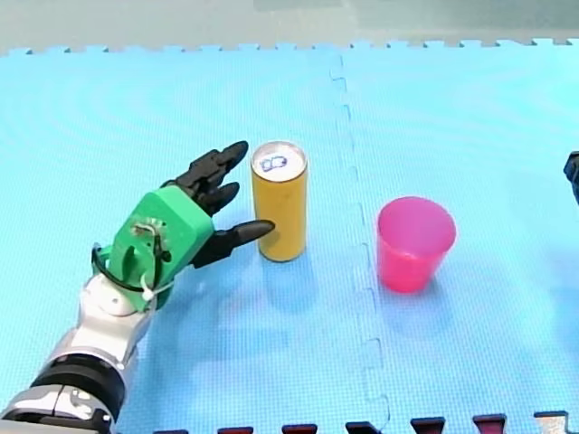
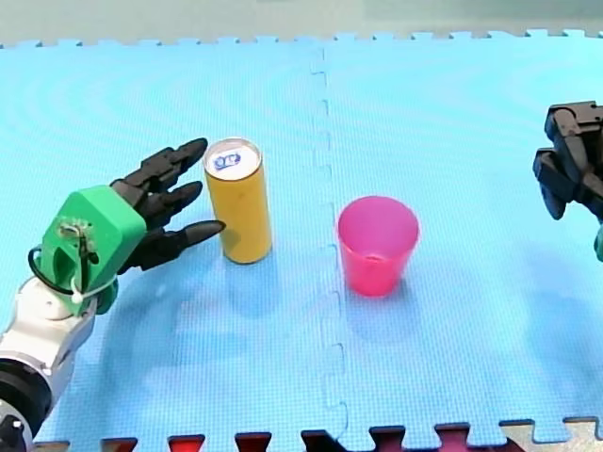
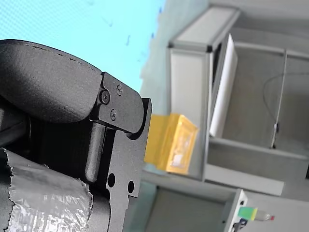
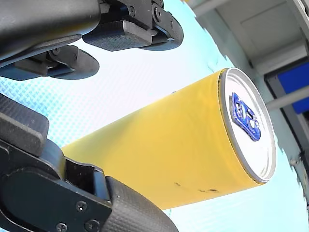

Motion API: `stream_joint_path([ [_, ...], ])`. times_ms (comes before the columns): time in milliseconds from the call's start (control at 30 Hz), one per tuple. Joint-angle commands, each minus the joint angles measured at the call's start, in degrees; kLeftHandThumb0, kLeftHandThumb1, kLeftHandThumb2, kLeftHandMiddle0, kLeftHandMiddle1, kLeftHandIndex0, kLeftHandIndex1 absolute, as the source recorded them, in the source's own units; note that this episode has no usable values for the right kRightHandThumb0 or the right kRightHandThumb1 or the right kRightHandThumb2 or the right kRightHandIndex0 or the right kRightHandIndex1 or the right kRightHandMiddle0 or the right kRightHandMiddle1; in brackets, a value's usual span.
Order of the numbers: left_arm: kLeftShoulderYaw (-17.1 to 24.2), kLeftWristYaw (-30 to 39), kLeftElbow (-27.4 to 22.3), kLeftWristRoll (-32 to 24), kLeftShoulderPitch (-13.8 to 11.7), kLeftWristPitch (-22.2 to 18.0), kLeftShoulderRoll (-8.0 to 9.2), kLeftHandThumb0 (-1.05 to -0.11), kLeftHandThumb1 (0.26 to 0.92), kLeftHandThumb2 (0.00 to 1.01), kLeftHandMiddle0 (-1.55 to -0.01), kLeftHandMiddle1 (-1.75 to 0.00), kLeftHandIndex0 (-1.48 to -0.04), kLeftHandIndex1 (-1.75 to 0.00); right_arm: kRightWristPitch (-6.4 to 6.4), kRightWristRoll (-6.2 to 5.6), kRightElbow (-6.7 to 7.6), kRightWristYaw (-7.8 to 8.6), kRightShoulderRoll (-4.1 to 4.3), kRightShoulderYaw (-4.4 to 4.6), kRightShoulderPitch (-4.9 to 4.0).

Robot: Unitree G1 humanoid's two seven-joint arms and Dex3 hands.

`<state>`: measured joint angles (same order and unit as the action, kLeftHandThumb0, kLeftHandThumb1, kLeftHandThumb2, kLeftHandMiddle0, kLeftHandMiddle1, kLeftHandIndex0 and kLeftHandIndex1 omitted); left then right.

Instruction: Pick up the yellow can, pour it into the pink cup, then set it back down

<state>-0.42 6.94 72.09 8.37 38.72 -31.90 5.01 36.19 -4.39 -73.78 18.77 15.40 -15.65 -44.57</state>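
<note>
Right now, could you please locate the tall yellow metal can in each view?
First head view: tall yellow metal can, left of centre, by left hand.
Second head view: can left of centre.
First wrist view: cannot tell.
Second wrist view: can central, between fingers.
Shared: blue foam mat.

Yellow can (image 1: pixel 280 208): tall, slim, silver top with a blue mark; upright on the blue foam mat.
Pink cup (image 1: pixel 413 244): translucent plastic, upright, mouth open upward; to the can's right, apart.
</note>
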Motion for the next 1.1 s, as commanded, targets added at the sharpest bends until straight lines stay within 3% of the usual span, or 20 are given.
stream_joint_path([
  [0,0.19,0.09,0.26,-0.17,0.84,0.69,0.3,-0.982,0.807,0.0,-0.43,0.0,-0.3,0.0,-0.03,-0.24,0.22,0.11,0.37,-0.15,0.03],
  [800,-0.12,2.07,0.81,0.08,3.55,4.33,0.32,-0.931,0.791,0.0,-0.41,0.0,-0.31,0.0,-0.5,-0.44,0.3,0.33,0.46,-0.32,-0.25],
  [1067,-0.69,1.71,0.83,0.6,3.5,4.59,-0.63,-0.921,0.789,0.0,-0.4,0.0,-0.31,0.0,-0.4,-0.82,0.31,0.63,0.45,-0.56,-0.25],
])
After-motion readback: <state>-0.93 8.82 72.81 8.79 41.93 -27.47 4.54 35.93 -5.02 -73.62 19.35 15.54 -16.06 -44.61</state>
